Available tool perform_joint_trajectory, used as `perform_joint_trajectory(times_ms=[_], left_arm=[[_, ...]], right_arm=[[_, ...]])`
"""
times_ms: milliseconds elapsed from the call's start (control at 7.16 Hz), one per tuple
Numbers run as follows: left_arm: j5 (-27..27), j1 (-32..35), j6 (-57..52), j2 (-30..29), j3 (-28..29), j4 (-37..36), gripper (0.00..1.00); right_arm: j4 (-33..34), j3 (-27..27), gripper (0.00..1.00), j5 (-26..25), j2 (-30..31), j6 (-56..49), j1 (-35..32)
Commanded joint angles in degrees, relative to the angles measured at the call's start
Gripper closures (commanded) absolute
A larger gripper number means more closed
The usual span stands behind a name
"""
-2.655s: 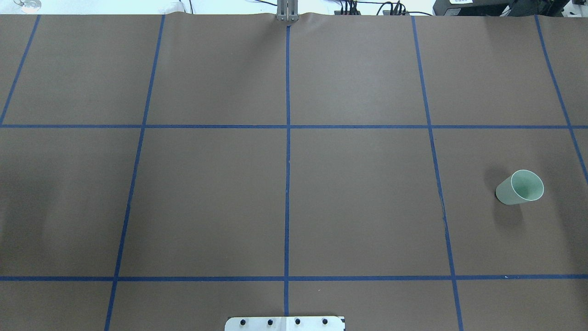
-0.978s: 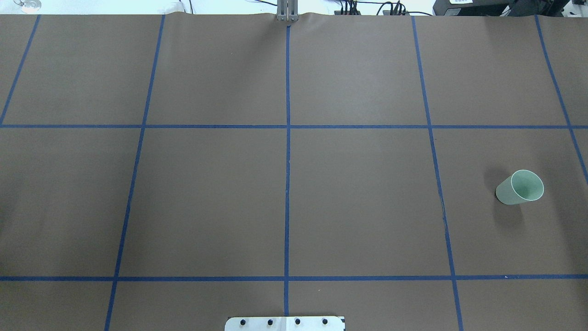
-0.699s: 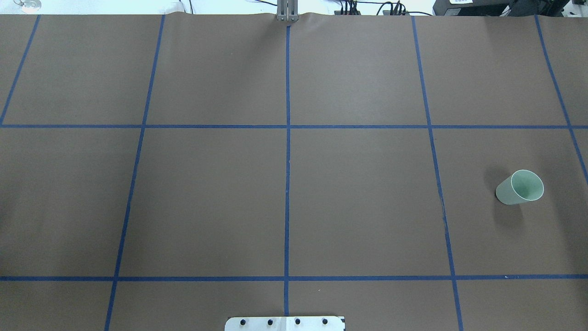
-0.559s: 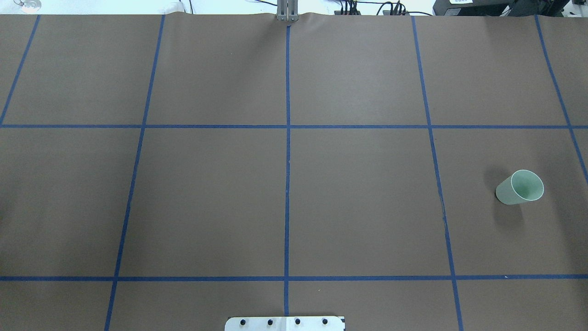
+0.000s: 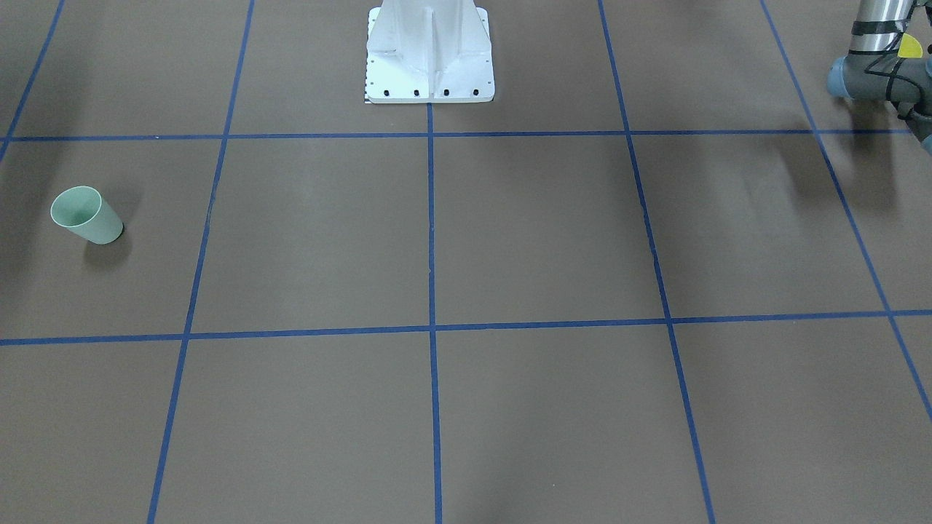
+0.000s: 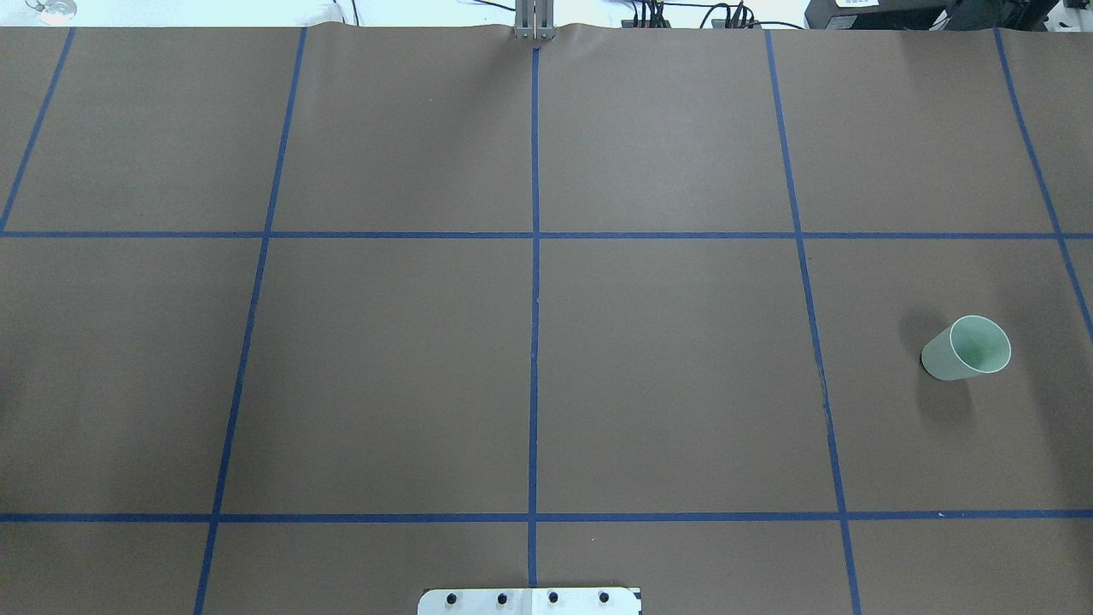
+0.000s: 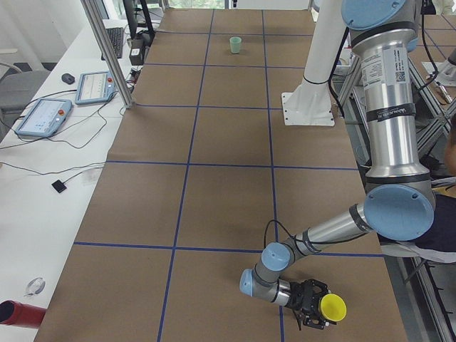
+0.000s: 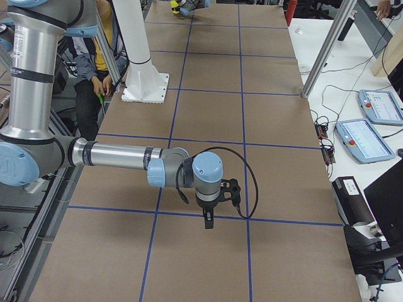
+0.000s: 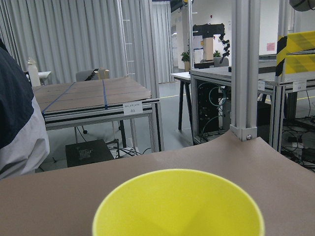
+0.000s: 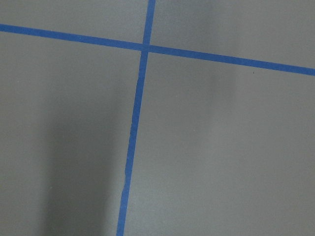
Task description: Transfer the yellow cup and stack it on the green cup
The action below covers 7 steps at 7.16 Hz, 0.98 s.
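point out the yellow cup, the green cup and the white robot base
yellow cup (image 7: pixel 333 307), exterior left view, on its open mouth
green cup (image 6: pixel 967 348), overhead exterior view, on its inner wall
white robot base (image 5: pixel 429 51), exterior front-facing view, on its pedestal front

Bright, even overhead light; soft shadow below right gripper; yellow cup blurred, close at left gripper.

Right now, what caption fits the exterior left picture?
Left gripper at the yellow cup; green cup stands far down the table.
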<state>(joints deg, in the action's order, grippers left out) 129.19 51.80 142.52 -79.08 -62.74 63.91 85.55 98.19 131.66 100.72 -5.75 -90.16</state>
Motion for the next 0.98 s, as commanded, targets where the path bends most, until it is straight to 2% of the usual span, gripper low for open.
perform_joint_trajectory(times_ms=[0, 838], left_arm=[[-0.1, -0.1, -0.6, 0.0, -0.2, 0.2, 0.73], [-2.0, -0.2, -4.4, 2.0, -1.0, -0.4, 0.8]], right_arm=[[0.0, -0.1, 0.0, 0.0, 0.0, 0.0, 0.1], [0.1, -0.2, 0.0, 0.0, 0.0, 0.1, 0.7]])
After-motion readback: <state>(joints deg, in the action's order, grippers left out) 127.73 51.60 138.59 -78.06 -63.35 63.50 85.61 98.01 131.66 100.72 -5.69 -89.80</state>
